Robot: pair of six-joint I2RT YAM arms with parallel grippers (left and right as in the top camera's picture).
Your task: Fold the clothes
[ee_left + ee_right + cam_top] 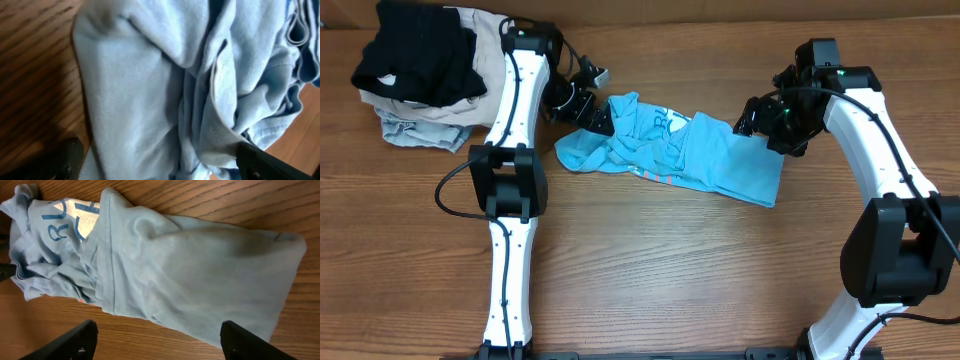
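Sky-blue T-shirt (670,150) lies crumpled mid-worktop (670,270), betw. both arms. We judge it thin, soft, light: it'll sag & bunch, so take hem or shoulder seams, not loose folds. Left pincer (598,120) spread wide, cloth betw. its fingers; right pincer (748,118) spread too, gripping nothing. Wood looks smooth; folded pile (420,85) sits far-left, room enough.

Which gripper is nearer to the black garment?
Left. The left gripper is at the shirt's end that lies toward the black garment. The right gripper is at the shirt's opposite end, farther away.
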